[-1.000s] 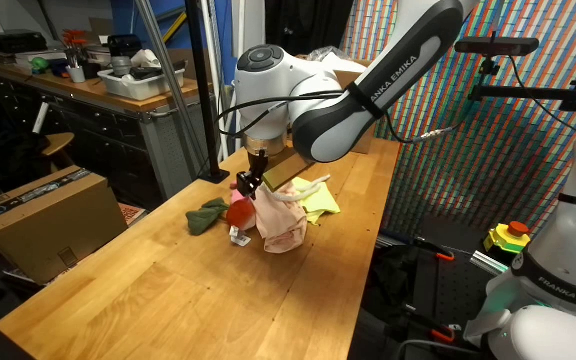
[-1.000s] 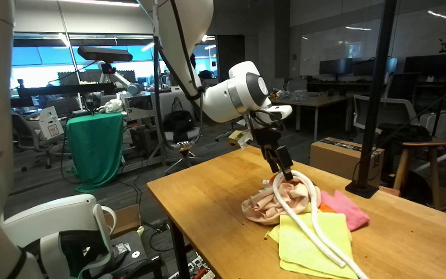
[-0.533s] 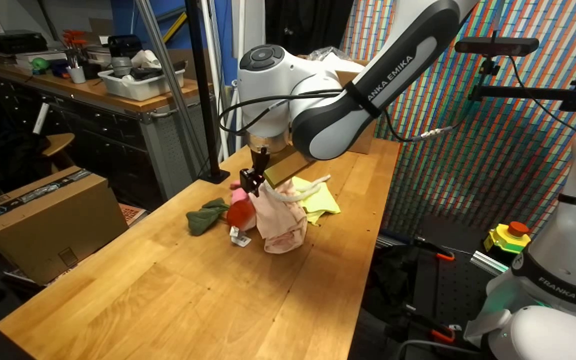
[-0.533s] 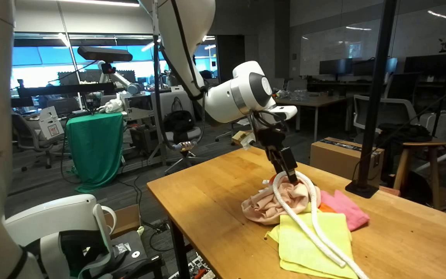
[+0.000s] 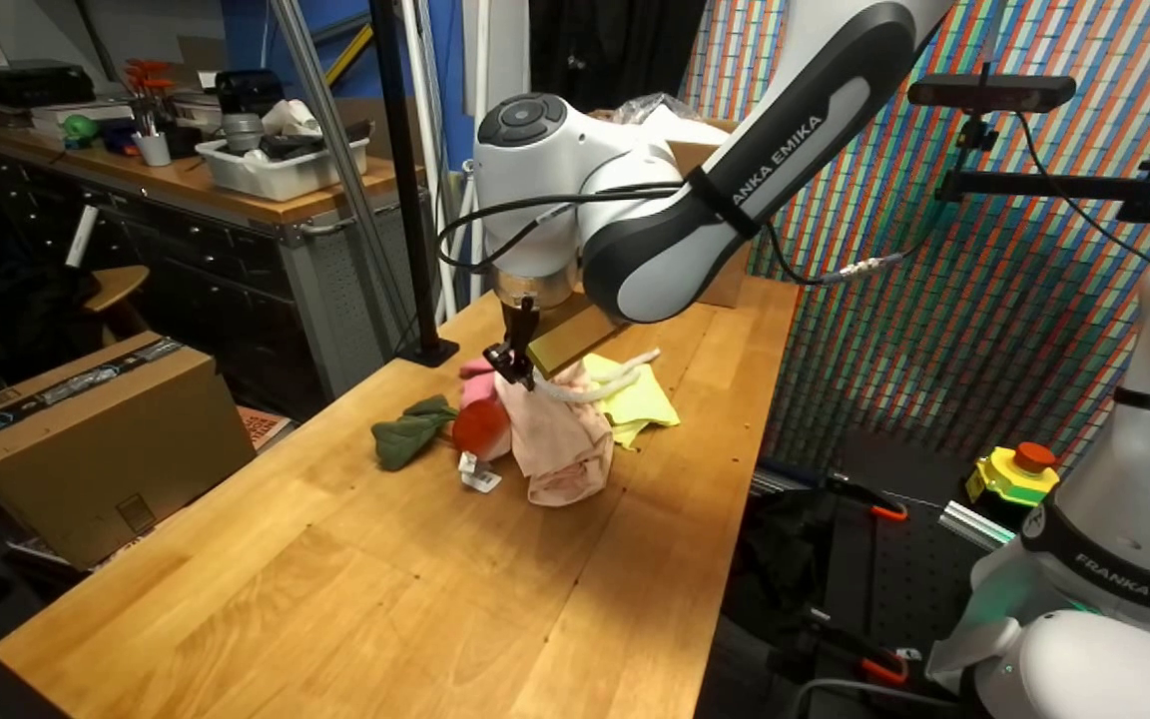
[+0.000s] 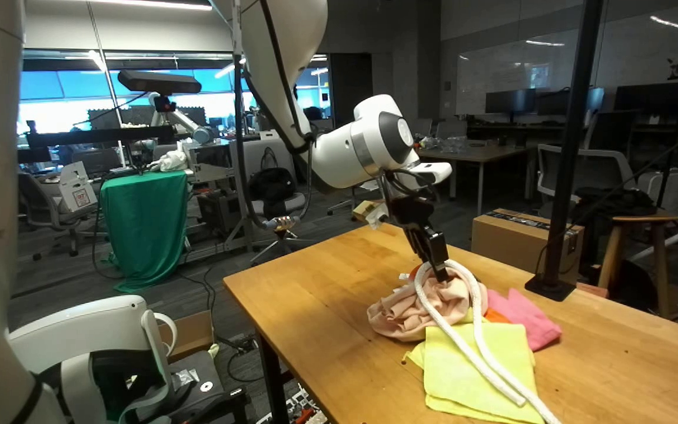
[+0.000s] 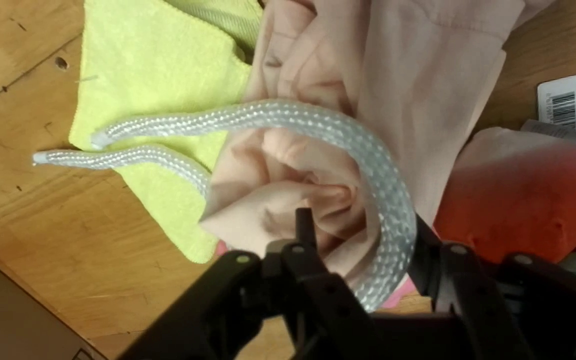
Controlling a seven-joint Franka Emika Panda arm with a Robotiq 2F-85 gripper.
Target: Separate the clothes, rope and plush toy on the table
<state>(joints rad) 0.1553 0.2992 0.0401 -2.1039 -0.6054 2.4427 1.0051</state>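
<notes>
A white braided rope (image 7: 278,115) (image 6: 457,338) lies in a loop across the peach-pink cloth (image 7: 408,60) (image 5: 570,449) and the yellow-green cloth (image 7: 153,60) (image 6: 480,371). Bright pink cloth (image 6: 524,321) shows beside them. Next to the peach cloth rests the plush toy (image 7: 518,195) (image 5: 480,427), red with dark green leaves (image 5: 410,434) and a white tag. My gripper (image 7: 363,217) (image 6: 438,271) is low over the heap. Its jaws are partly apart, with the rope's bend between them, close to the right finger (image 7: 423,250); whether they touch is unclear.
All this lies on the wooden table (image 5: 385,579). A black post (image 6: 562,176) rises at the table's edge near the pink cloth. Cardboard boxes stand on the floor, one of them (image 5: 106,439) beside the table. The base of my own white arm (image 5: 1114,539) stands across from it.
My gripper has shifted slightly and sunk a little toward the heap. Its jaws have drawn closer together around the rope's bend. Cloths, rope and toy look unmoved.
</notes>
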